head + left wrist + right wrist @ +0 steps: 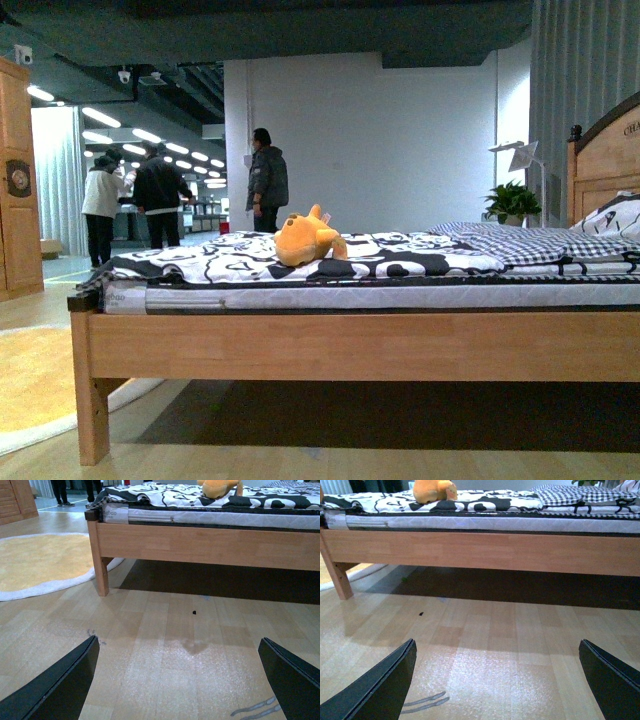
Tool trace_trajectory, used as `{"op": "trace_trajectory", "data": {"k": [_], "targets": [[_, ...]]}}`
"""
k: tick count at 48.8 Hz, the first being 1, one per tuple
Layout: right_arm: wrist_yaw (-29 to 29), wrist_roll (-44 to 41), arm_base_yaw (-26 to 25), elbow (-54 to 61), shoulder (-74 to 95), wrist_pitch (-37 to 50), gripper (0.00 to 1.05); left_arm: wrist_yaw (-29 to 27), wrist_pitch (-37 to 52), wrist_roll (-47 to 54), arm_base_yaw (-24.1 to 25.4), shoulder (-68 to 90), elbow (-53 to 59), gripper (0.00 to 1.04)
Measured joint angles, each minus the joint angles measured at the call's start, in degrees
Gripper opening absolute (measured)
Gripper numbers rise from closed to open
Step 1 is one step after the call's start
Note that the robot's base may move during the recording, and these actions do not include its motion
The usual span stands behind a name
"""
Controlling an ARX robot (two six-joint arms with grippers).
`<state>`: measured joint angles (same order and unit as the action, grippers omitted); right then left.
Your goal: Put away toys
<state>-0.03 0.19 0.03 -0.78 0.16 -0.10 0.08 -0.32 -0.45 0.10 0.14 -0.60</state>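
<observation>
An orange-yellow plush animal lies on the black-and-white patterned bedspread near the foot end of the wooden bed. It also shows in the left wrist view and in the right wrist view, at the top of each. My left gripper is open and empty, low over the wood floor in front of the bed. My right gripper is open and empty, also low over the floor. Neither arm shows in the front view.
A yellow round rug with a white border lies on the floor left of the bed. A wooden cabinet stands far left. Three people stand behind the bed. Checkered bedding, pillows and a headboard are at right.
</observation>
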Motion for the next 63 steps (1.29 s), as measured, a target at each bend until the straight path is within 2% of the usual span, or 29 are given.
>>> {"op": "trace_trajectory", "data": {"k": [63], "targets": [[-0.15, 0.0, 0.0, 0.0, 0.0, 0.0, 0.98, -0.09, 0.0, 0.0, -0.04, -0.07, 0.0, 0.99]]}}
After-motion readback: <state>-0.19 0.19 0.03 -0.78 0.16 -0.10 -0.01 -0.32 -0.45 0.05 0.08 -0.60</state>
